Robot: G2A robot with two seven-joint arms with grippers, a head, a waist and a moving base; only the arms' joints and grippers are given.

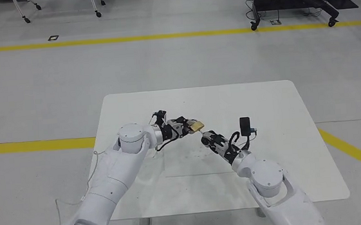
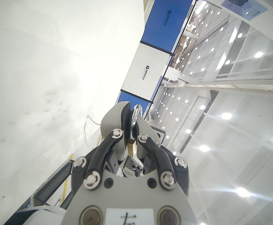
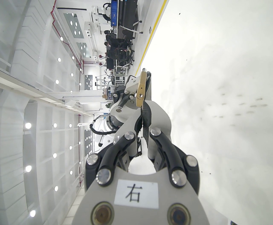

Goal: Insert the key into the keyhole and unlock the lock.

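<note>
As left gripper (image 2: 133, 119) clasps lock (image 2: 135, 114), keyhole (image 3: 140, 97) end-on

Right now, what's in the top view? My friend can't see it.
Two robot arms meet above a white table. The left gripper holds a brass padlock, and the right gripper points at it from close by.

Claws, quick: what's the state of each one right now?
Left claw: closed on the brass lock.
Right claw: closed, tips right by the lock; whatever it pinches is hidden.
</note>
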